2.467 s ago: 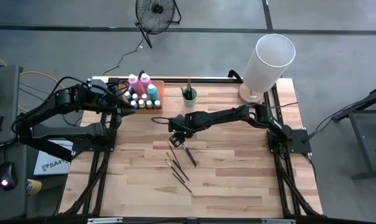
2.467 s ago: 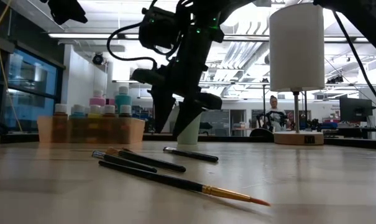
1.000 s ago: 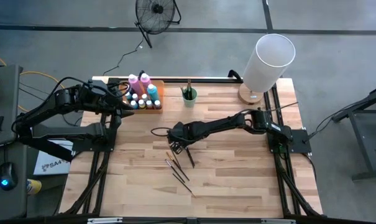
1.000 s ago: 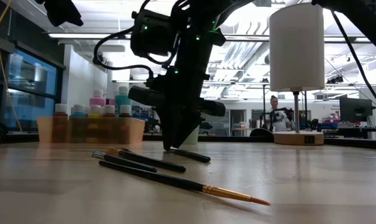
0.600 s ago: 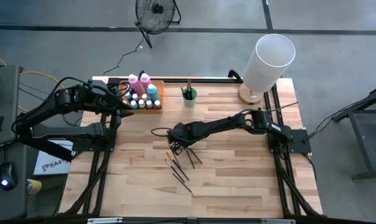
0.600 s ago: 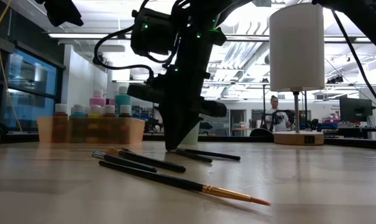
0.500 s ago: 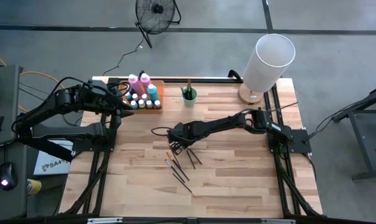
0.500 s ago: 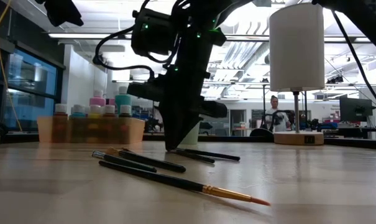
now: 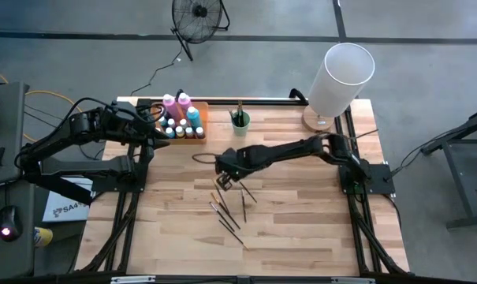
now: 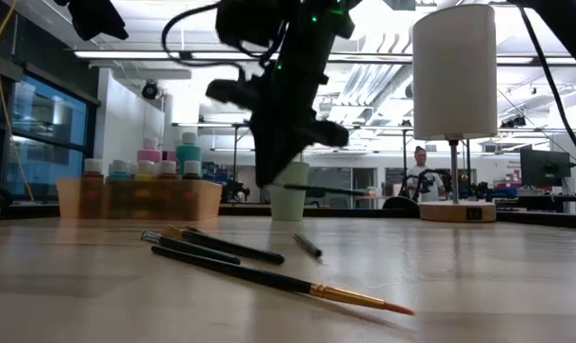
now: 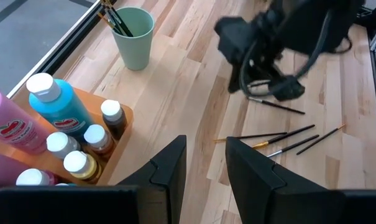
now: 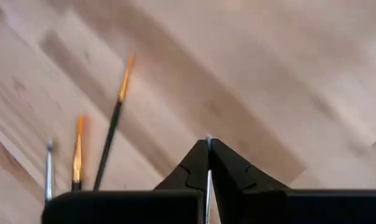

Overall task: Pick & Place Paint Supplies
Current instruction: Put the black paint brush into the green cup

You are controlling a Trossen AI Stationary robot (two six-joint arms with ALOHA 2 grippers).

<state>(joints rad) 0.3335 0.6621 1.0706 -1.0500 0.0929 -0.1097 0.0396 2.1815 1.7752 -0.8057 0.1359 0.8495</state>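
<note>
Thin brush pinched between the closed fingers of the right tool, lifted above mid-desk. More brushes lying loose just below. Paint bottles in the orange tray. Left tool parted, empty, beside the tray.

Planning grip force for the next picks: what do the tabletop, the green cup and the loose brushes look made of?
Tabletop: wood, pale butcher-block strips with visible grain, low sheen. Green cup: probably plastic, a smooth, matte, evenly pale green wall; paper is possible. Loose brushes: thin dark handles with a slight gloss, likely lacquered wood or plastic, and orange, seemingly synthetic bristles; the ferrule's material is too small to tell.
</note>
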